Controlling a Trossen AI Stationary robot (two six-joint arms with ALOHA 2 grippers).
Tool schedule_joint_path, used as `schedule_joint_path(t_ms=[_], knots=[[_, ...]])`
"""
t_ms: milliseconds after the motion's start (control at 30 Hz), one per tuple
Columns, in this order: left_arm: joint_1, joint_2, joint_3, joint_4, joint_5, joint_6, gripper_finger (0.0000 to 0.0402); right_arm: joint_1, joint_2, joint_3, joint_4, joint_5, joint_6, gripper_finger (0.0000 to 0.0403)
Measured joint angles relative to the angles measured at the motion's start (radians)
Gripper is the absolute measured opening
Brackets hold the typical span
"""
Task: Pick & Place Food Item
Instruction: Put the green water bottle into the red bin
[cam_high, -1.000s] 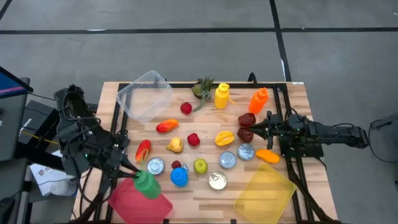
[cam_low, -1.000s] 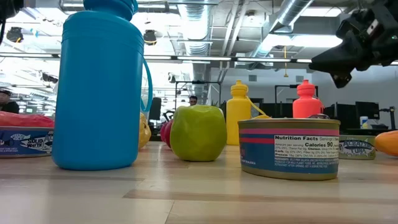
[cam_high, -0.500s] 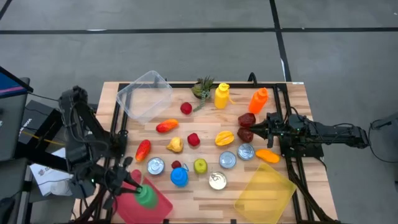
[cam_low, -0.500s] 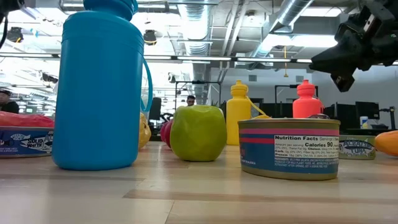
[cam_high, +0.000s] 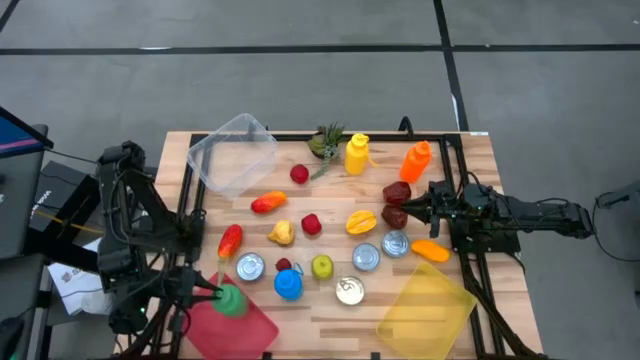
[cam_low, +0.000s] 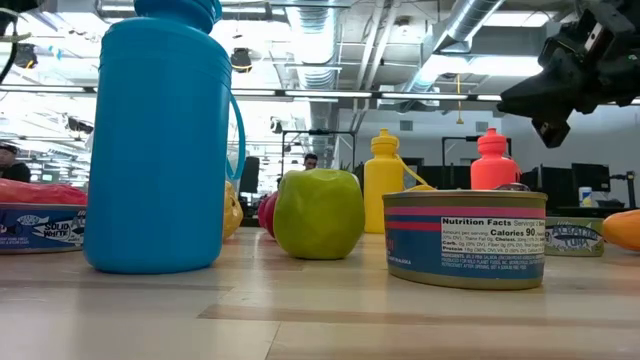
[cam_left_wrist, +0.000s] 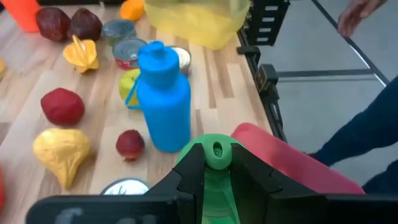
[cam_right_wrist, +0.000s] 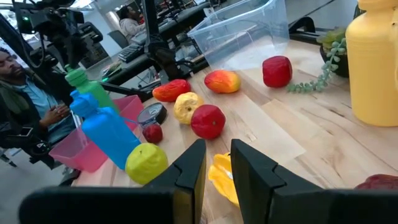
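Observation:
A green bottle (cam_high: 232, 299) hangs over the far left corner of the red bin (cam_high: 240, 328) at the table's near left, with my left gripper (cam_high: 214, 296) shut on it. In the left wrist view its cap (cam_left_wrist: 216, 154) shows between my fingers, the red bin (cam_left_wrist: 298, 168) behind it. From the right wrist view the green bottle (cam_right_wrist: 88, 88) stands nearly upright above the red bin (cam_right_wrist: 87, 152). My right gripper (cam_high: 408, 208) waits at the table's right side beside two dark red fruits (cam_high: 396, 203), its fingers nearly together with nothing between them. My left gripper pinches the green bottle just below its cap (cam_left_wrist: 215, 177) between its two fingers (cam_left_wrist: 186, 177). They come from the table's left, slanting down. The bottle sits roughly upright, cap up, over the red bin. Whether its bottom touches the bin cannot be told.
A blue bottle (cam_high: 288, 284), several cans (cam_high: 250, 266) and loose fruits (cam_high: 322, 266) crowd the table's middle. A clear bin (cam_high: 232, 152) stands far left, a yellow bin (cam_high: 425, 305) near right, yellow (cam_high: 356, 153) and orange (cam_high: 415, 161) bottles at the far edge. People (cam_right_wrist: 22, 81) are beyond the table.
My left arm has swung toward the table's near edge and sunk, its wrist turning, and has carried the green bottle down low over the red bin's far left corner. The bottle stays in the hold.

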Motion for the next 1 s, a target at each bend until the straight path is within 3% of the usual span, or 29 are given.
schedule_joint_path(t_ms=[300, 767, 1000], knots=[[-0.068, 0.000, -0.005, -0.154, 0.016, -0.160, 0.0051, 0.000, 0.000, 0.000, 0.000, 0.000, 0.000, 0.0069], [-0.083, 0.000, -0.099, -0.072, -0.007, -0.197, 0.0052, 0.000, 0.000, 0.000, 0.000, 0.000, 0.000, 0.0069], [-0.083, 0.000, -0.100, -0.061, 0.009, -0.197, 0.0090, 0.000, 0.000, 0.000, 0.000, 0.000, 0.000, 0.0069]])
